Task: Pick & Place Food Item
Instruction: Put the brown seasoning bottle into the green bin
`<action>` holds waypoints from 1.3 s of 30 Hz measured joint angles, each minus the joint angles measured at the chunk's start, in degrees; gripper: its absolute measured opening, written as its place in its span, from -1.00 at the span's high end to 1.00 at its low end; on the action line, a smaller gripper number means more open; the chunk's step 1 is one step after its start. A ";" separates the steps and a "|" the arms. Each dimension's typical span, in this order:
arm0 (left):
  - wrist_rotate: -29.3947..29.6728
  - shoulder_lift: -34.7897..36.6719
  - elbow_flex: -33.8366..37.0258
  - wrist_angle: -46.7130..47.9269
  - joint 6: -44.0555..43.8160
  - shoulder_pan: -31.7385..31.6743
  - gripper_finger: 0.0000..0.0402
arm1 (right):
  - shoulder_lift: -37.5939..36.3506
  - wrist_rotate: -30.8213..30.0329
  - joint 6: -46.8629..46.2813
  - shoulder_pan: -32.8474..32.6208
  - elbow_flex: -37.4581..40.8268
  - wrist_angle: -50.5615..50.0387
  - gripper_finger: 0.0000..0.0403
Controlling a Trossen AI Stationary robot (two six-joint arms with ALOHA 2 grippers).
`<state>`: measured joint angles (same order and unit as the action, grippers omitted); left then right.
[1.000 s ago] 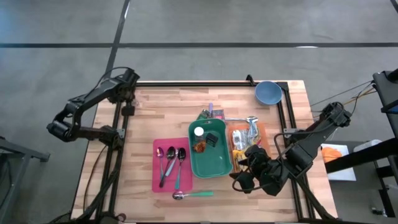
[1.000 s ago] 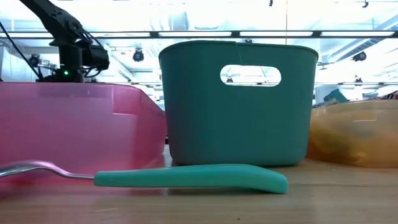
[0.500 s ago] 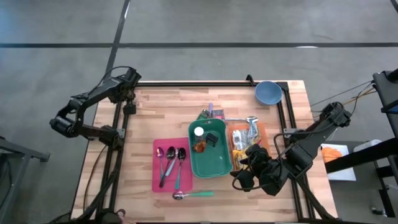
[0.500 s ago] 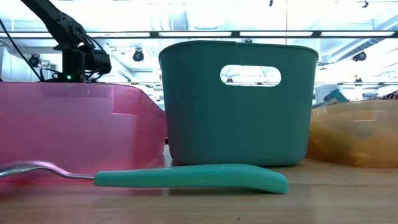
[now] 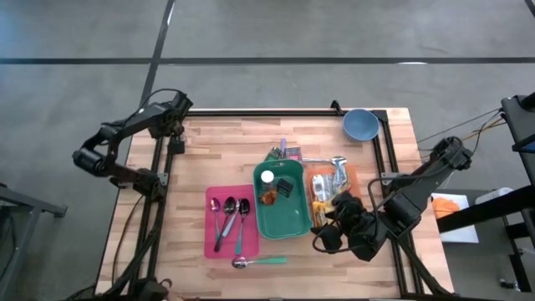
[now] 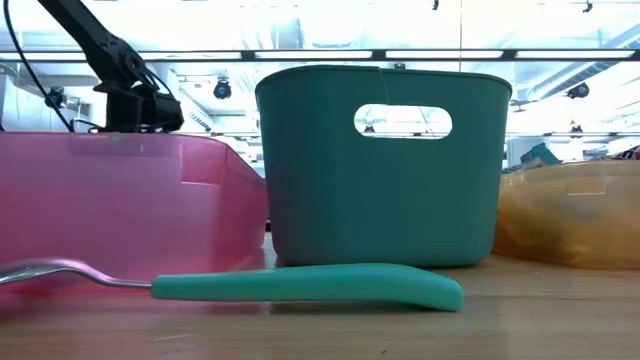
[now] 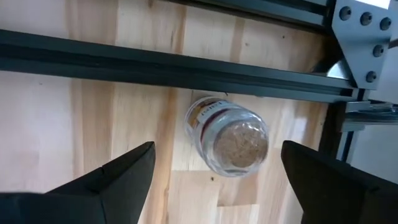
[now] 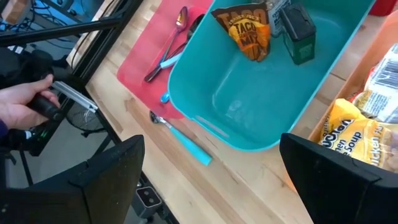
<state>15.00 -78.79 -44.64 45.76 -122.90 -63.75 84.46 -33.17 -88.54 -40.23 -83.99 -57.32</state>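
Observation:
A small glass jar (image 7: 227, 137) with a cork-coloured top stands upright on the wooden table, close to the black rail at the far left corner. My left gripper (image 7: 217, 146) (image 5: 174, 113) hangs open above it, pointing steeply down, a finger on either side and clear of the jar. My right gripper (image 8: 211, 140) (image 5: 326, 238) is open and holds nothing, above the near right part of the table. It looks down on the green bin (image 5: 284, 219), which holds a taco seasoning packet (image 8: 249, 34) and a small dark green box (image 8: 297, 28).
A pink tray (image 5: 211, 238) with three spoons lies left of the green bin. A teal-handled spoon (image 5: 261, 262) lies near the front edge. An orange bin (image 5: 355, 177) of food packets sits right of the green bin, and a blue bowl (image 5: 360, 124) at the far right. A person's hand (image 8: 25, 102) shows beyond the near edge.
My left gripper has come down a little toward the table at its far left corner, staying open. The right arm has kept its place.

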 joint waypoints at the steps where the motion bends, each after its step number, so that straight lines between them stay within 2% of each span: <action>1: -0.03 -0.27 0.00 -0.27 -0.02 -0.01 -0.75 | -0.12 0.00 -0.04 0.04 0.00 -0.16 -0.83; 9: -3.84 -2.57 0.00 -1.41 -0.43 -0.26 -0.75 | -0.58 0.02 -0.83 0.31 0.00 -0.81 -0.83; 25: -3.64 -2.85 0.62 -1.42 -0.15 -0.85 -0.70 | -0.83 0.09 -2.20 0.39 0.00 -0.90 -0.83; 30: -3.98 -2.85 2.57 -3.35 0.05 -1.11 -0.40 | -0.83 0.10 -2.48 0.50 0.00 -0.92 -0.83; 36: -5.56 -2.85 4.81 -9.64 2.67 -1.11 0.10 | -0.83 0.11 -2.55 0.50 0.00 -1.01 -0.83; 39: -6.98 -2.83 4.94 -9.84 2.84 -1.11 0.38 | -0.83 0.09 -2.52 0.50 0.00 -1.03 -0.83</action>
<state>8.02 -81.62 -39.70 35.92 -120.05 -64.86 83.64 -33.08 -91.05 -39.72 -83.99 -58.35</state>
